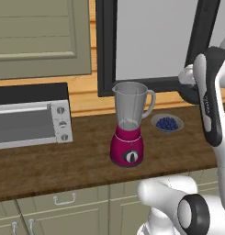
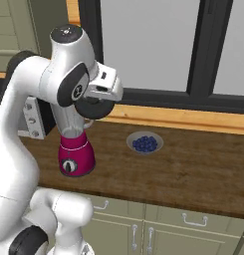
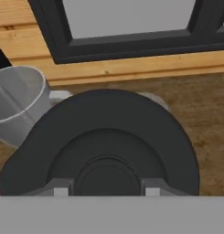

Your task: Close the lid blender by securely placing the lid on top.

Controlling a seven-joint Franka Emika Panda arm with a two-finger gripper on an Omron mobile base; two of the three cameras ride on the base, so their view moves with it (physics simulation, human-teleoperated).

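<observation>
Nearby, bowl of blueberries (image 1: 167,123) beside blender (image 1: 128,125).

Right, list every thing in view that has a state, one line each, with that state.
blender: upright on the counter, jar open, no lid on it.
lid: held in the tool, off the counter, not yet on the jar.
tool: shut on the lid.
bowl of blueberries: upright on the counter, holding berries.
toaster oven: door closed.
cabinet drawers: closed.
</observation>
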